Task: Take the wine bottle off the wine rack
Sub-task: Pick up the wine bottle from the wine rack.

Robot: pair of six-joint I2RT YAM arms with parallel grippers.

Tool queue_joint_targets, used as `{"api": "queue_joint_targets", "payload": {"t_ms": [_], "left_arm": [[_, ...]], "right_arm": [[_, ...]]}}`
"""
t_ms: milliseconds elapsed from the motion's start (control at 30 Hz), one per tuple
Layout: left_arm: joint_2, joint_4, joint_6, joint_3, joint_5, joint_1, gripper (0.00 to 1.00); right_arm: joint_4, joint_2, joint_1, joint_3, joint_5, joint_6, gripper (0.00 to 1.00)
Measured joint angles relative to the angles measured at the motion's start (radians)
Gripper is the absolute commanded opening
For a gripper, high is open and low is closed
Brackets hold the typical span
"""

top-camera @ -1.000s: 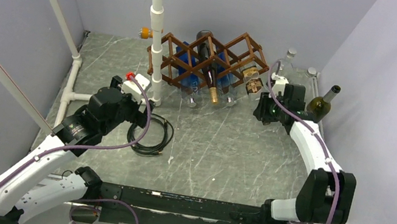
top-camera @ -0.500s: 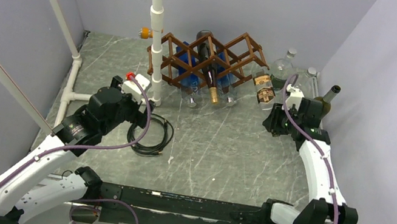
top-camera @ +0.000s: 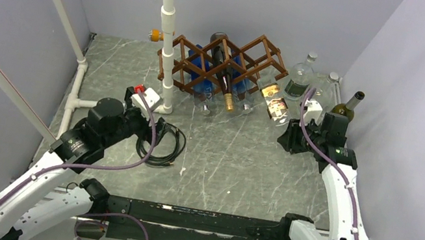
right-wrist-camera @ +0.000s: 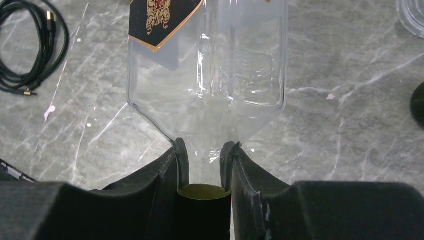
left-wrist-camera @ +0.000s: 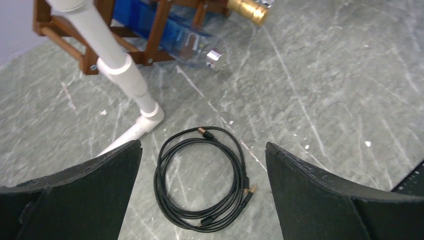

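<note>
Right gripper (top-camera: 290,132) (right-wrist-camera: 204,167): jaws narrow, clamped on the neck of the wine bottle (top-camera: 275,103) (right-wrist-camera: 210,75), one finger on each side just below the shoulder. The black cap sits back between the fingers.

Wine bottle: clear glass with a black and gold label, lying nearly level. Its neck points to the right gripper and its base to the wine rack (top-camera: 226,63). The body is outside the cells, with the base just beside the rack's right end. Contact with the rack or the table (top-camera: 235,164) cannot be determined.

Right arm: elbow folded low at the near right corner. The forearm runs up along the right side of the table, and the wrist turns left toward the rack.

Left gripper (top-camera: 152,126) (left-wrist-camera: 202,146): jaws wide apart, holding nothing. It is pitched downward above a coiled black cable (top-camera: 161,144) (left-wrist-camera: 205,175) that lies on the table.

Left arm: stretched diagonally from the near left corner, with the wrist near the foot of the white PVC pipe (top-camera: 167,26) (left-wrist-camera: 107,45).

Rack contents: a dark bottle with a gold cap (top-camera: 226,89) and a blue bottle (top-camera: 203,82) lie in cells, necks toward the arms.

Beyond the right gripper, a clear bottle (top-camera: 299,79) and a green bottle (top-camera: 346,107) stand upright.
</note>
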Motion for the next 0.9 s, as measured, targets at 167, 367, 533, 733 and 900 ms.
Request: {"api": "queue_joint_targets", "payload": {"t_ms": [167, 367, 533, 733, 900], "left_arm": [[-0.027, 0.033, 0.015, -0.019, 0.130, 0.001, 0.99], [-0.071, 0.077, 0.027, -0.048, 0.262, 0.001, 0.99], [-0.075, 0.095, 0.027, -0.049, 0.308, 0.001, 0.99], [-0.069, 0.098, 0.027, -0.049, 0.328, 0.001, 0.99], [-0.056, 0.100, 0.027, -0.049, 0.351, 0.001, 0.99]], "right_arm": [[-0.065, -0.011, 0.000, 0.000, -0.050, -0.072, 0.00], [-0.181, -0.011, 0.001, 0.005, -0.125, -0.179, 0.00], [-0.256, -0.011, 0.001, 0.023, -0.201, -0.279, 0.00], [-0.306, -0.009, 0.001, 0.041, -0.261, -0.397, 0.00], [-0.386, 0.026, 0.006, 0.065, -0.298, -0.515, 0.00]]}}
